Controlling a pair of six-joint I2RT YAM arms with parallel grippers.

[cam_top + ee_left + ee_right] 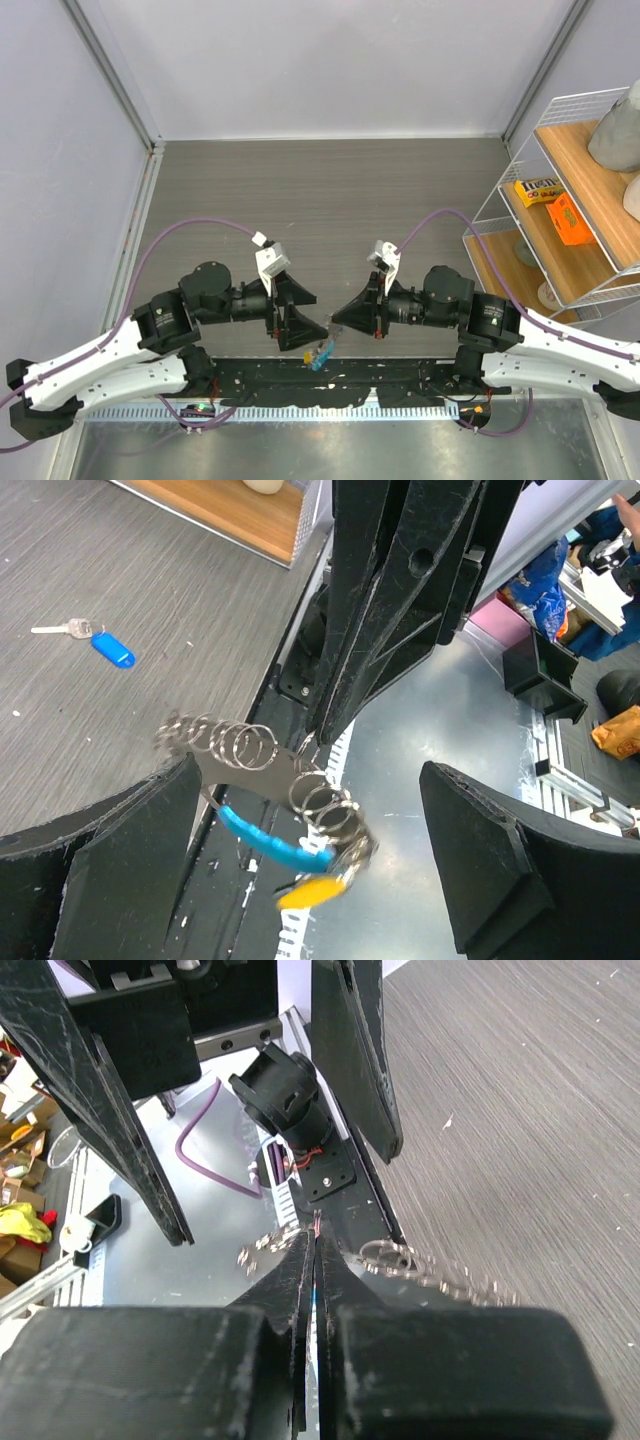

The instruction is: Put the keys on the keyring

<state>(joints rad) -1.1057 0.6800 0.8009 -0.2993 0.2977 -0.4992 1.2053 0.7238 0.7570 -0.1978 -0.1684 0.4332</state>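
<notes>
The grey wood-grain surface (320,190) stretches away from me; I am working above its near edge, over the black mounting rail (400,385). My right gripper (315,1242) is pressed closed, its tips pinching the thin silvery coiled-wire keyring (250,748) and holding it in the air, apart from the surface. My left gripper (308,775) stands wide, one finger to either side of the keyring, touching nothing. The keyring hangs tilted, its curved light-blue plastic band (265,840) at the low end and a yellow tag (312,890) below that. The tag is blurred, so I judge the load is swinging. One small silver key with a blue plastic tag (105,646) lies flat on the surface, well apart from both grippers. I take the step in hand to be getting a second hold on the keyring so that a coil can be spread. To do it well I would let the swing die, then bring the left gripper onto bare wire just beside the right's pinch, not onto the band. It should close slowly so the thin wire cannot twist out. The right gripper should hold firm, with a free coil end left clear for the key.
</notes>
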